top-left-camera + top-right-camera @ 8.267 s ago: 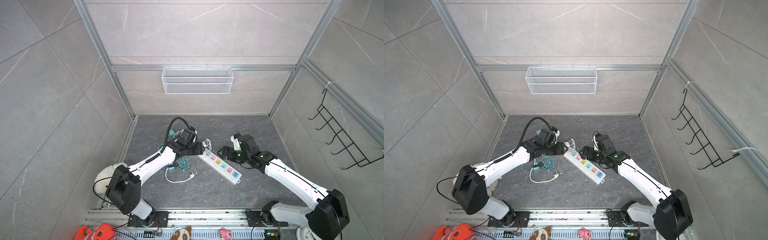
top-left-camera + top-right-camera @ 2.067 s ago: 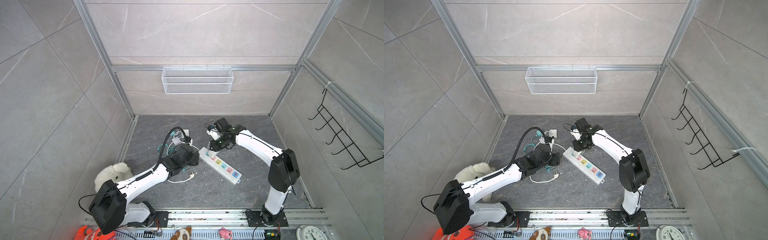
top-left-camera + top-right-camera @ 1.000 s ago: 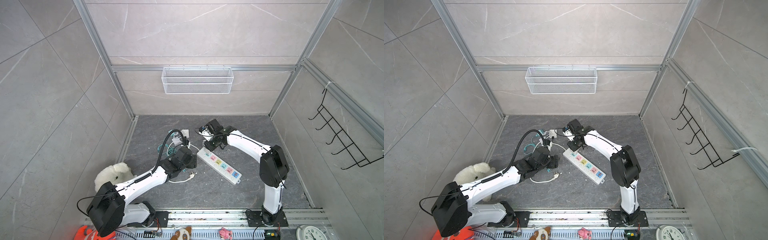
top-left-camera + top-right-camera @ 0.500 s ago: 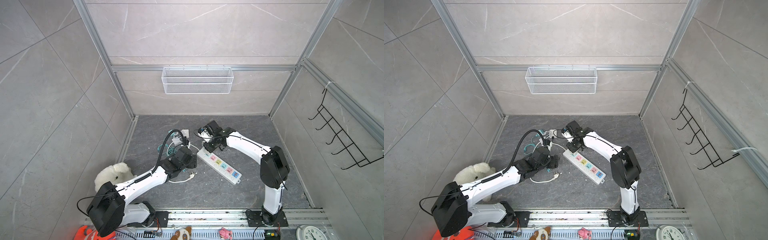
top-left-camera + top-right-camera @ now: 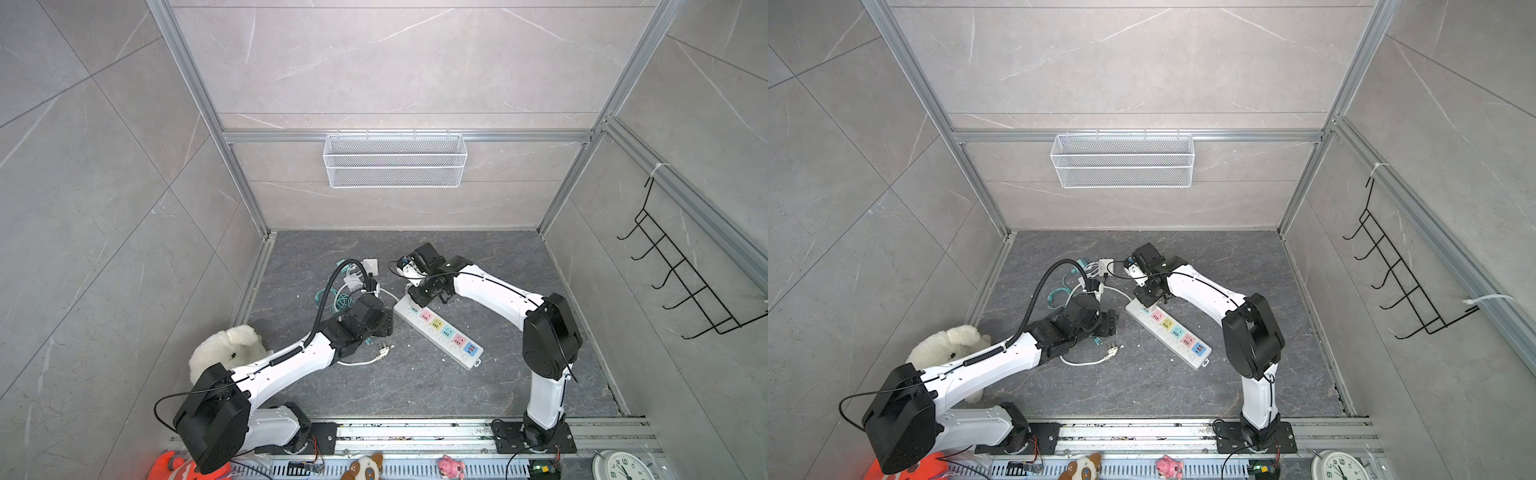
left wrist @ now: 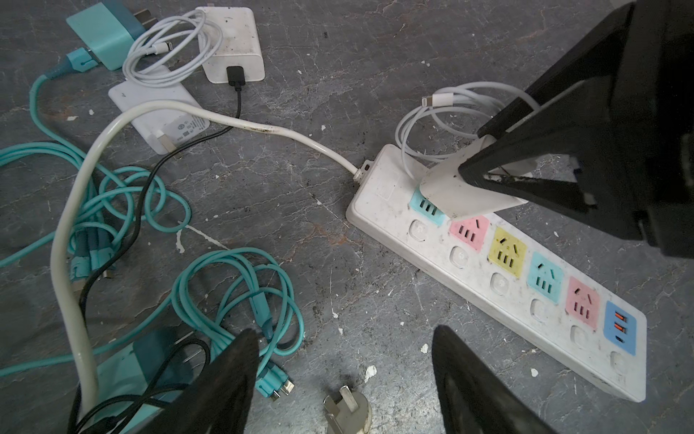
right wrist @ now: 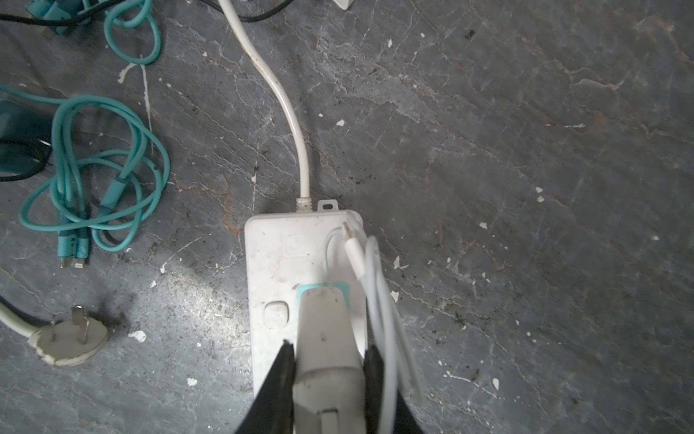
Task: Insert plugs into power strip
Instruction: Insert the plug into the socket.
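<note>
Dark grey stone floor (image 5: 415,386), grey tiled walls (image 5: 374,62).
Power strip (image 6: 379,195): mid-floor.
Right gripper (image 7: 326,353): clamped on white plug (image 7: 325,319), tilted at the end teal socket (image 6: 422,204).
Left gripper (image 6: 343,338): wide apart, nearby.
Wire basket (image 5: 395,160): in both top views only.
</note>
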You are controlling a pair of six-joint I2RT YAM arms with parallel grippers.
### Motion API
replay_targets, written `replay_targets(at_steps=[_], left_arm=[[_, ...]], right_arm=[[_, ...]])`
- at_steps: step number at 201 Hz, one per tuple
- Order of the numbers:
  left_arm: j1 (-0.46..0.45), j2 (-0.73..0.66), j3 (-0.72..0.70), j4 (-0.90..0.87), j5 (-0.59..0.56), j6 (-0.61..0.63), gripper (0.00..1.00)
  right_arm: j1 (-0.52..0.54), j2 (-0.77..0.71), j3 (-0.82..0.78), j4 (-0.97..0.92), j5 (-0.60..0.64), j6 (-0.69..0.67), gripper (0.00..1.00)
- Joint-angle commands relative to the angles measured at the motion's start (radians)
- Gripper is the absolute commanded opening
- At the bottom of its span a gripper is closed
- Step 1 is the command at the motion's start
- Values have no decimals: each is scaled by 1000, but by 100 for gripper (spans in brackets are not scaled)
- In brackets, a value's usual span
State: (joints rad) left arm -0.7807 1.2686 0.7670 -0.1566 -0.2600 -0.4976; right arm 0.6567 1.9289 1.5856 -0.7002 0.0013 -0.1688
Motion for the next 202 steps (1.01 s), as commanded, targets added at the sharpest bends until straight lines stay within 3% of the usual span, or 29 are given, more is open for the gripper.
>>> replay_targets(at_steps=[1, 101, 142, 172, 202], left_arm=[[3, -1, 3, 26, -17, -12, 75], [4, -32, 4, 11, -50, 1, 75], [5, -40, 4, -2, -64, 7, 75], [8, -47, -3, -8, -76, 3, 75], [11, -71, -10, -16, -91, 3, 76]], right_arm=[[31, 4, 19, -54, 40, 18, 0], [51, 43, 6, -69, 94, 57, 0], [67, 120, 30, -92, 62, 54, 0], [93, 186, 85, -160, 116, 49, 0], [94, 147, 0, -108, 91, 74, 0]])
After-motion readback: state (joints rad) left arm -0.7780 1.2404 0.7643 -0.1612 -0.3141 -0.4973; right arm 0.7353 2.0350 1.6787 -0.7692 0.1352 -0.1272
